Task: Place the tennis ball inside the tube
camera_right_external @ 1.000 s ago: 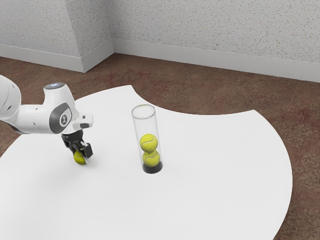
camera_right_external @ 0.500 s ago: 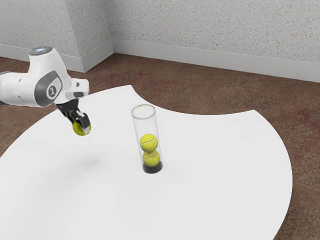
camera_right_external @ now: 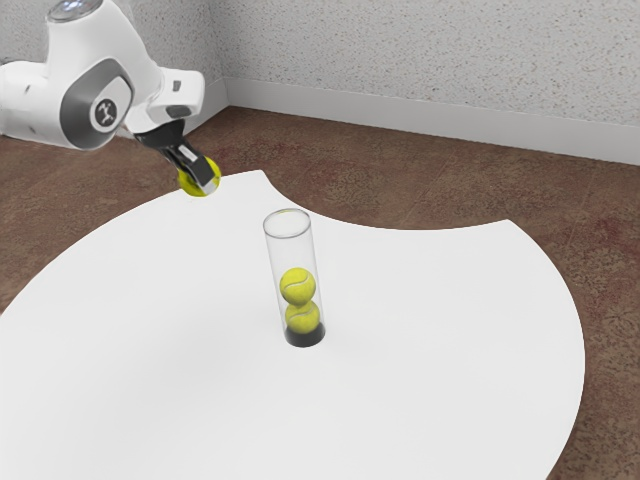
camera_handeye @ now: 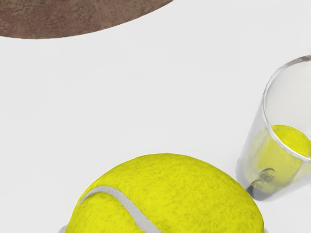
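Grips the tennis ball (camera_right_external: pixel 191 186) in the pincer (camera_right_external: pixel 204 181), toward the exterior view's left, in the air and apart from the tube (camera_right_external: pixel 290 252). Shows, in the wrist view, the ball's pale seam beside the tube's open rim. To the exterior view's right of the pincer, stands upright as a clear cylinder on the white desk (camera_right_external: pixel 430 340), holding an upper ball (camera_right_external: pixel 297 286) on a lower ball (camera_right_external: pixel 302 318) above a black base (camera_right_external: pixel 305 338). Beyond the desk's curved far edge, gives way to brown floor (camera_right_external: pixel 400 190), then a speckled wall (camera_right_external: pixel 430 60).
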